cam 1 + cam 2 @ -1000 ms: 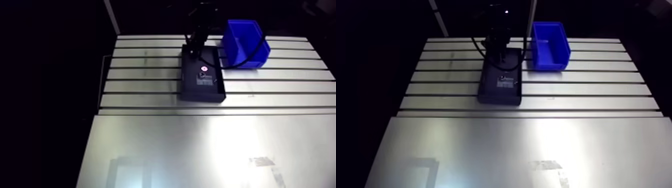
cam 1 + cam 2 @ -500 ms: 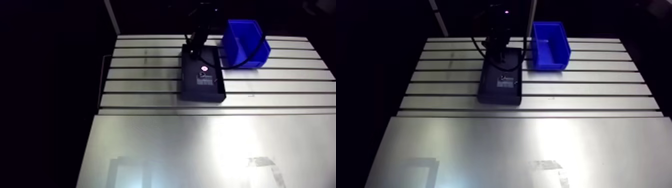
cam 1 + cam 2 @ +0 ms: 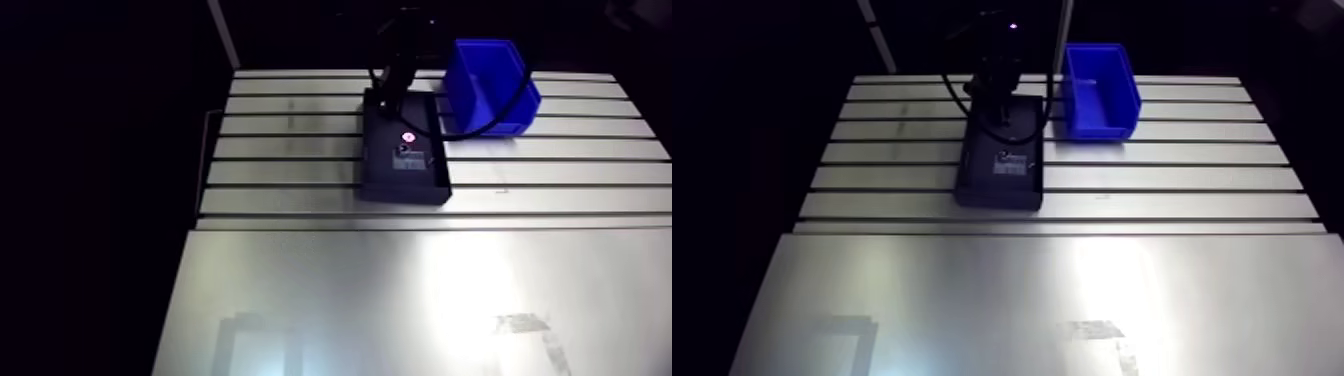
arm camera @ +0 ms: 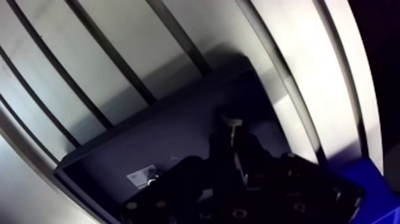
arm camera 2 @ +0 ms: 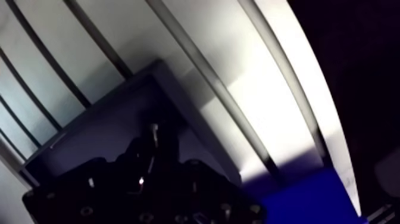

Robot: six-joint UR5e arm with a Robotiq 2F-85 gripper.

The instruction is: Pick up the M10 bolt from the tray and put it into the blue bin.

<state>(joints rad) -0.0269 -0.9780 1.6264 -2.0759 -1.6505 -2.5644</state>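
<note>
In the wrist view my gripper stands over the far end of the black tray. Its dark fingers are close together with a slim bolt pressed between them, the pale head sticking out past the tips. In the arm view the gripper hangs above the tray's far end. The blue bin sits just right of the tray, and its near corner shows beside the gripper.
A white label and a small red-marked part lie in the tray. The slotted table runs under the tray and bin. A smooth metal plate covers the near half.
</note>
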